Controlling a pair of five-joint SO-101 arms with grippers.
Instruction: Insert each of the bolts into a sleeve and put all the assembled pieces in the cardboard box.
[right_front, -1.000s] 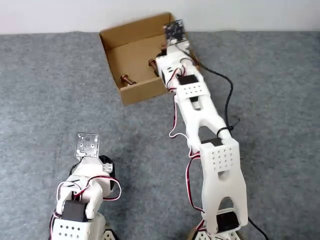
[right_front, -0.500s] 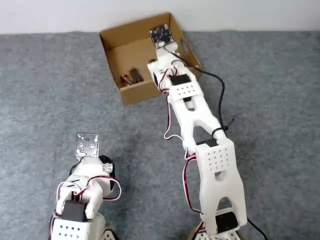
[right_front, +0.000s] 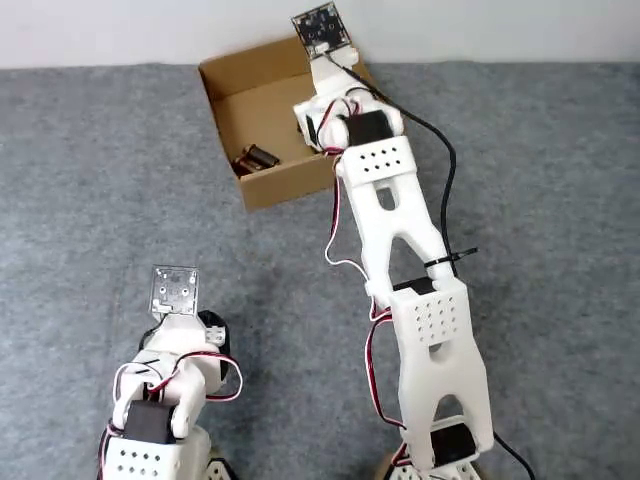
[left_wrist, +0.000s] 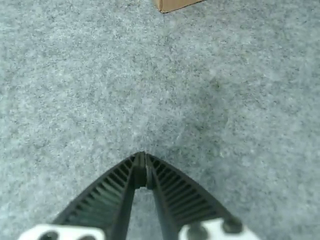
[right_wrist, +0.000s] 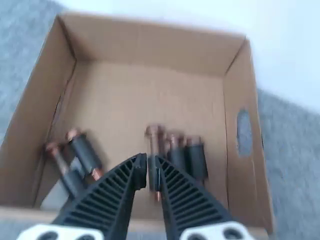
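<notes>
Hanging over the open brown cardboard box (right_wrist: 150, 42), the right tool (right_wrist: 150, 167) has its black ribbed jaws pressed together at the tips, with nothing between them that I can make out. On the box floor lie the assembled pieces. A pair of dark cylindrical sleeves with copper-coloured bolts (right_wrist: 80, 155) lies at an angle near one side wall, the two touching each other. A second cluster of sleeved bolts (right_wrist: 182, 152) lies side by side nearer the wall with the oval hand slot (right_wrist: 243, 131), just beyond the jaw tips.

In the high view the white right arm (right_front: 400, 230) stretches from the near edge of the grey, felt-covered desk (right_front: 100, 200) to the box at the far side. Dark pieces show in the box's near-left corner. The white left arm (right_front: 170, 390) is folded at the near-left of the desk, well apart from the box.

Left tool (left_wrist: 141, 160) — jaws closed tip to tip, gripping nothing, above the grey covering. A corner of the box shows far ahead of it.
</notes>
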